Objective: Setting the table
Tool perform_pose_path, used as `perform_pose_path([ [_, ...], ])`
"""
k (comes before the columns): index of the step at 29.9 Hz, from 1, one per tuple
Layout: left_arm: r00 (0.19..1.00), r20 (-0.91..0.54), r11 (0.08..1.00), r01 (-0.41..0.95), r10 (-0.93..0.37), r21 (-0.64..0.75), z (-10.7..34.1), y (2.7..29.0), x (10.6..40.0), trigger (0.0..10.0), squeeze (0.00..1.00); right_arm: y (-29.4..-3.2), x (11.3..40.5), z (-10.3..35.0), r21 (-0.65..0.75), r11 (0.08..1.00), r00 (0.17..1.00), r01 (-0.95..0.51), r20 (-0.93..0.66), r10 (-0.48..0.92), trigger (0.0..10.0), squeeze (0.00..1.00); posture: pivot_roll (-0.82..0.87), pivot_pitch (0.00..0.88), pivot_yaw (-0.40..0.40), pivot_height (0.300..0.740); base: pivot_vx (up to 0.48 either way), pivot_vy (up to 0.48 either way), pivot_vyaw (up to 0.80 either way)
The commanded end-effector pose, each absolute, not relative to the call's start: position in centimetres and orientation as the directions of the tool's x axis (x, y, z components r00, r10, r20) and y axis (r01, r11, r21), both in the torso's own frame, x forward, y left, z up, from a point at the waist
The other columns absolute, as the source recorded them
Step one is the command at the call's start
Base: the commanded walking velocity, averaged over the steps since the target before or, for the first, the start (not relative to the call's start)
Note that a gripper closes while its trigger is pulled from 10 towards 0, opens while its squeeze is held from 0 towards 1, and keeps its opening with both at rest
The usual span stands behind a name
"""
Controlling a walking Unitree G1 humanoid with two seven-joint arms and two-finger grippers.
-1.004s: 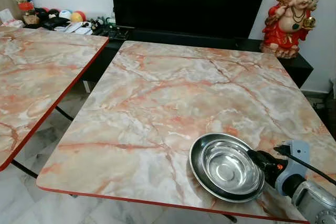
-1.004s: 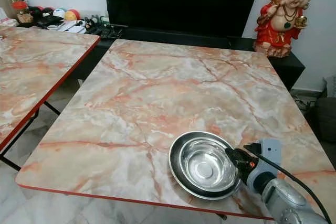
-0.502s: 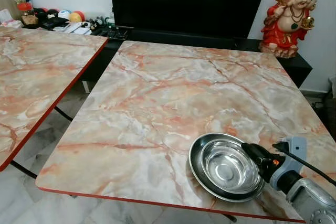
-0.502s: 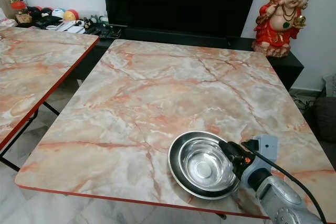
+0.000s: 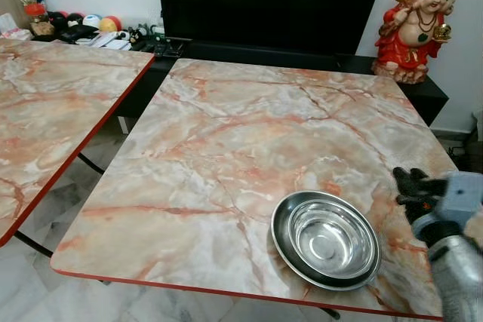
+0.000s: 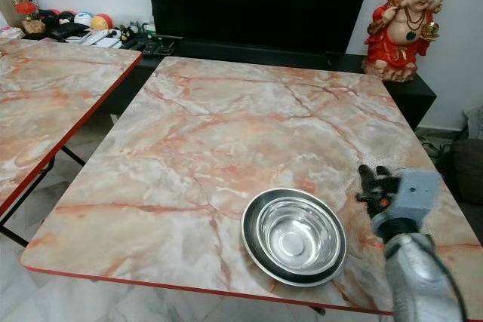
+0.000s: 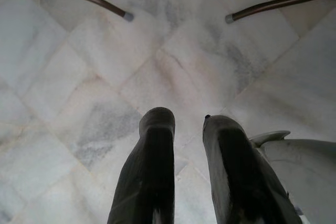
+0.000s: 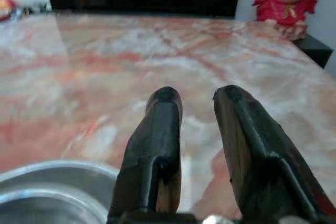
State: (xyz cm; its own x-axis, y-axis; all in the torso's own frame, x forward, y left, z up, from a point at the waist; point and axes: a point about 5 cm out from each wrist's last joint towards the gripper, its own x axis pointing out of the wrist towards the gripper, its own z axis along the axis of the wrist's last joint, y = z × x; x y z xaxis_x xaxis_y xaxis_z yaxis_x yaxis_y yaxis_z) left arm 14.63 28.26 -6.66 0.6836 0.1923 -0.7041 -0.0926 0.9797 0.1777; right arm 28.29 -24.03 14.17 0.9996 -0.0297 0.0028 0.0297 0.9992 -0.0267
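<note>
My right hand (image 5: 411, 184) hovers above the pink-veined marble-patterned surface (image 5: 249, 141), its two black fingers (image 8: 157, 145) spread with nothing between them. Just beside it, toward my left, the round shiny steel bowl (image 5: 326, 239) sits apart from the fingers near the surface's front edge. My left hand (image 7: 189, 124) hangs over the pale marble floor tiles (image 7: 94, 77), fingers parted and holding nothing.
</note>
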Motion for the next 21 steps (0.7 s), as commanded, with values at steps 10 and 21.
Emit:
perform_pose_path([
  [10,0.694,-0.702,0.985,-0.059,0.158,0.164,-6.7,27.7,15.1,10.0,0.00,-23.9,27.6,12.9,0.005,0.988,0.981,0.152,0.118,-0.151,10.0,0.00,0.04,0.015,-0.025,0.740,0.000,0.000,0.00],
  [21,0.707,-0.692,0.987,-0.053,0.146,0.154,-6.4,27.6,16.0,10.0,0.00,-24.5,27.2,11.7,0.060,0.976,0.969,0.211,0.121,-0.217,10.0,0.00,0.04,0.000,-0.018,0.740,0.000,0.000,0.00],
])
